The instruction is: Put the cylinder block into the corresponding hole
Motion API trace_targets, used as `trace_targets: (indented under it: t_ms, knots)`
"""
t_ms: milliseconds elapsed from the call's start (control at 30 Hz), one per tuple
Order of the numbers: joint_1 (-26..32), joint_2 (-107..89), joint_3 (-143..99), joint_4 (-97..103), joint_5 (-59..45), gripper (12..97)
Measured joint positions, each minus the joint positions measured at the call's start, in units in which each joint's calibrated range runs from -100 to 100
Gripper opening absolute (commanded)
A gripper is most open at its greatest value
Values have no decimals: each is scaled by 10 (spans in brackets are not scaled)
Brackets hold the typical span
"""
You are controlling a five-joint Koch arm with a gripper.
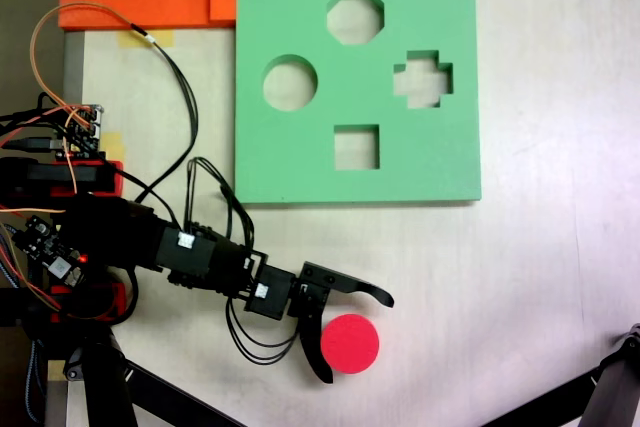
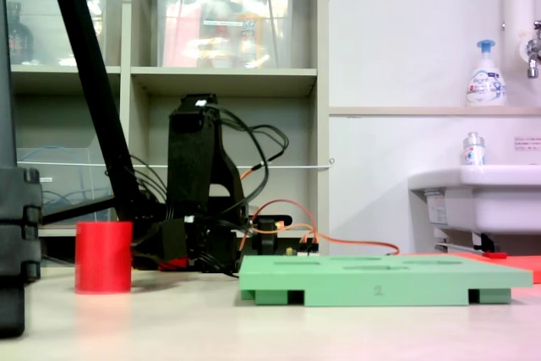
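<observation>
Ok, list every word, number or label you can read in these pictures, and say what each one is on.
"2": on the front edge of the green foam board, faint, so read with some doubt.
Label on the pump bottle above the sink: too small to read.
Sign on the wall at the right edge: blurred, unreadable.
White stickers on the arm: no legible text.

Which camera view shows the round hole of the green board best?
The fixed view from above shows it best: the round hole appears as a full circle in the green board. The low side view shows the board edge-on, so its holes are only thin dark slits that cannot be told apart.
</observation>
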Motion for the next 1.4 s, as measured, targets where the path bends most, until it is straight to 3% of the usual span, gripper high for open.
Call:
trace_targets:
  t_ms: [133,367,467,567,933,1000,1100,1400]
  knots:
    - [0,0,0,0,0,653]
    - [3,0,0,0,-2,652]
    - [3,0,0,0,-4,661]
    - [3,0,0,0,-4,730]
    - [-5,12,47,0,-4,725]
    - [-5,18,54,0,-4,662]
    - [-5,22,56,0,-4,453]
    - [-5,27,57,0,-6,383]
